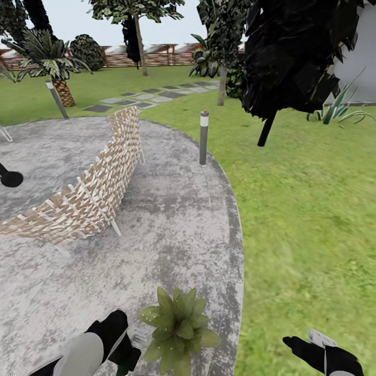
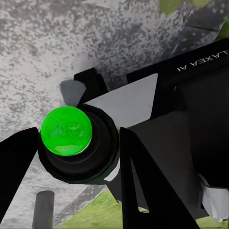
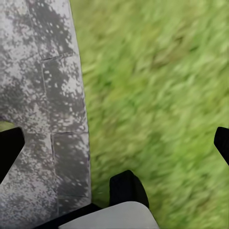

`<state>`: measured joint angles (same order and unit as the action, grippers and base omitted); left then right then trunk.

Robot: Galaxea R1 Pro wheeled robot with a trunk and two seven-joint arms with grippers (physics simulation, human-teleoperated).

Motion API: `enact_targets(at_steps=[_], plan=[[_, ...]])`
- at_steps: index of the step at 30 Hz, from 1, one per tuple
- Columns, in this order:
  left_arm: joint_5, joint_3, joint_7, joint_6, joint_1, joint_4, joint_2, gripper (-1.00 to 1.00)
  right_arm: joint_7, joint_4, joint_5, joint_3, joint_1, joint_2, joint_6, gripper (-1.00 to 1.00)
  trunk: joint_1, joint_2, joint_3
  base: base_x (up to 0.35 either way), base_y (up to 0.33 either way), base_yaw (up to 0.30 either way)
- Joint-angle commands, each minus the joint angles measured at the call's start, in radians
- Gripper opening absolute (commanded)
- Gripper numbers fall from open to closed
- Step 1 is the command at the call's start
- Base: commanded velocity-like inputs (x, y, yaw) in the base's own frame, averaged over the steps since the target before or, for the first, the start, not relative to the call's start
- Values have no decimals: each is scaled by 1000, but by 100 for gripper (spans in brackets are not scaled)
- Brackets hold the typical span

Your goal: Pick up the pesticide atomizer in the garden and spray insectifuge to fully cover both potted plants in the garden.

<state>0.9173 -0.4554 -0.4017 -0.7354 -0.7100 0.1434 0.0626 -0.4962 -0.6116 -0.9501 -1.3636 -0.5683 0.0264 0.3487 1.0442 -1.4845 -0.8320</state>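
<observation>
Pesticide atomizer (image 2: 71, 143) sits clamped in my left claw (image 2: 76, 157): in the left wrist view its dark round body is pinched between the two black fingers (image 2: 143, 191), and a bright green cap faces the camera. In the head view I see the left claw (image 1: 122, 347) low at the near edge of the round stone patio (image 1: 183, 219), with a dark green sliver of the bottle (image 1: 123, 369) poking out beneath it.

Just beside that claw, toward my right, one potted plant (image 1: 180, 326) stands on the patio, a rosette of pointed green leaves; I cannot make out its pot from here. A corner of its leaves also shows at the edge of the left wrist view.

My right claw (image 1: 305, 344) hangs low over the lawn (image 1: 308, 209), well apart from the plant. In the right wrist view its black fingertips (image 3: 9, 148) stand wide apart with nothing between them, above the seam where patio paving meets grass.

Farther off, a woven wicker chair (image 1: 89, 193) stands on the patio, its curved back toward me. A grey bollard lamp (image 1: 203, 137) rises at the patio's far rim, and another (image 1: 56, 98) leans near a palm (image 1: 49, 62). Stepping stones (image 1: 151, 96) lead to a brown slatted fence (image 1: 146, 56). A dark-leaved tree (image 1: 297, 57) looms on my right, with a striped agave (image 1: 337, 109) behind it.
</observation>
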Motion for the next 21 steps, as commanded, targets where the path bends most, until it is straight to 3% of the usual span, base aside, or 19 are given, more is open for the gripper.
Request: enact_targets(at_steps=[1, 21], plan=[[12, -5, -8, -4, 0, -13, 1, -100, -9, -2, -8, -6, -1, 0, 1, 100, 0, 0, -2, 0, 0, 190], [12, -5, -8, -4, 0, -42, 0, -100, -9, -2, -8, -6, -1, 0, 1, 100, 0, 0, -20, 19, -42, 145]])
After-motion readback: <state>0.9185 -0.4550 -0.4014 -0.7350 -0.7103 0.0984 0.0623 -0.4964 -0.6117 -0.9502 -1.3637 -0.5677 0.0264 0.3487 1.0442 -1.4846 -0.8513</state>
